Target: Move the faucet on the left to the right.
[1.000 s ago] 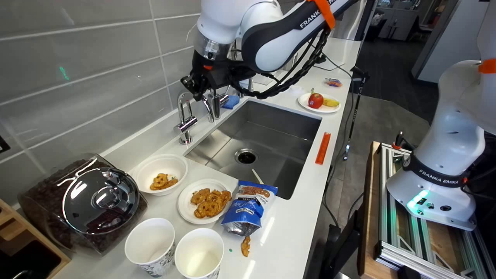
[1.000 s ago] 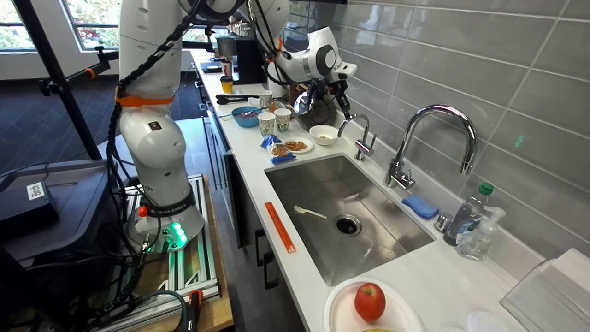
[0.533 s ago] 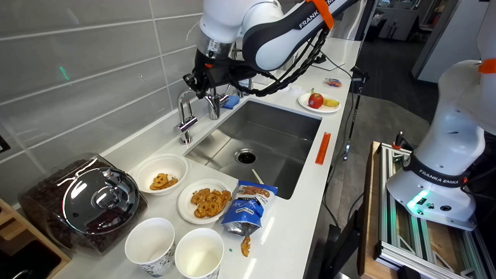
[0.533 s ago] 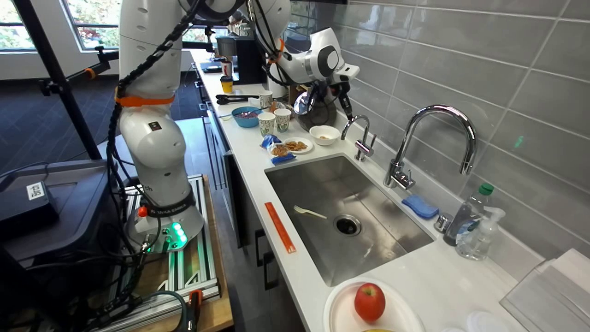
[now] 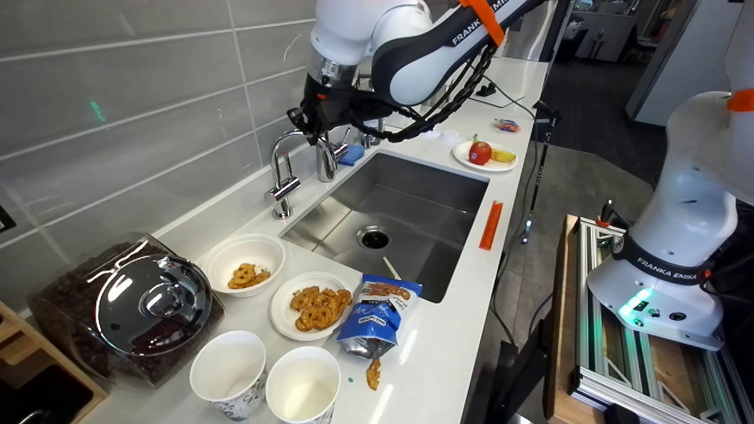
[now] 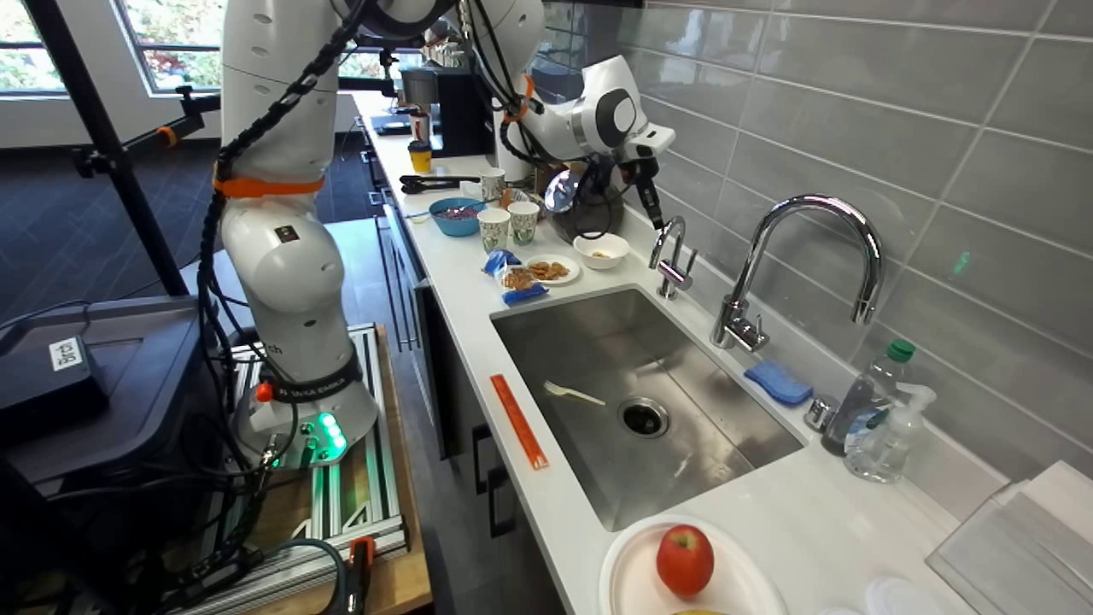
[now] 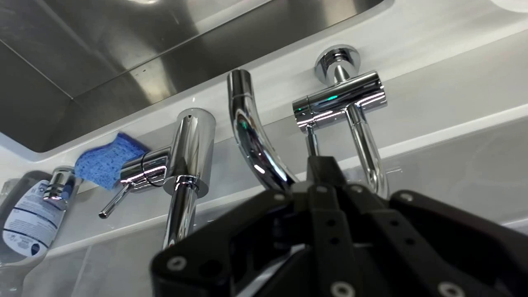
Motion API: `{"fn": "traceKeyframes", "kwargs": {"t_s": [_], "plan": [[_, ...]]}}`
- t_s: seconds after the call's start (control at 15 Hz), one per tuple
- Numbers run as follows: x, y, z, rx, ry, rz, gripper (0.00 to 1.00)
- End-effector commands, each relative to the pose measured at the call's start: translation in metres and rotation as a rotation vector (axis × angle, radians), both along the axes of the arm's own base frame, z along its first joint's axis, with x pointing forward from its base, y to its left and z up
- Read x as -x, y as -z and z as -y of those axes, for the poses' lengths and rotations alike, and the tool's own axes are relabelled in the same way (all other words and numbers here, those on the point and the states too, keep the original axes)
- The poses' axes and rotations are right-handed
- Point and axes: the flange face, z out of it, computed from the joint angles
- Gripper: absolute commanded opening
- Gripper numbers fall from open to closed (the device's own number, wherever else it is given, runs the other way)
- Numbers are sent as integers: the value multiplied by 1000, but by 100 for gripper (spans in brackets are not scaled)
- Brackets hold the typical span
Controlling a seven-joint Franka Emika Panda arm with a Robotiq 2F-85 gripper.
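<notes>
Now | end effector (image 7: 326, 170) closed | seemingly touching short faucet (image 7: 340, 101) at spout (image 7: 252, 138)

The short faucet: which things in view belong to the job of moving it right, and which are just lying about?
Part of the job: short faucet, end effector.
Not part of it: tall faucet, sponge, apple, snack bag, white bowl, paper cups.

We get bright, fairly even light on the white surface (image 5: 437, 353), with glare streaks beside the blue bag (image 5: 377, 318) in an exterior view. Daylight washes out parts of the windows (image 6: 179, 70). In the wrist view we see crisp highlights on the short faucet (image 7: 340, 101); the tool (image 7: 324, 171) looks dark, its nearest parts soft.
</notes>
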Motion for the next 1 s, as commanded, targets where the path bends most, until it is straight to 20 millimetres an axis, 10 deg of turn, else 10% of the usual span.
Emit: {"fn": "traceKeyframes", "kwargs": {"t_s": [0.0, 0.4, 0.73, 0.8, 0.93], "plan": [[-6, 7, 34, 45, 49, 26, 0], [-2, 13, 38, 49, 58, 3, 0], [68, -25, 19, -100, 49, -247, 0], [83, -37, 20, -124, 66, -305, 26], [111, -64, 22, -181, 70, -422, 32]]}}
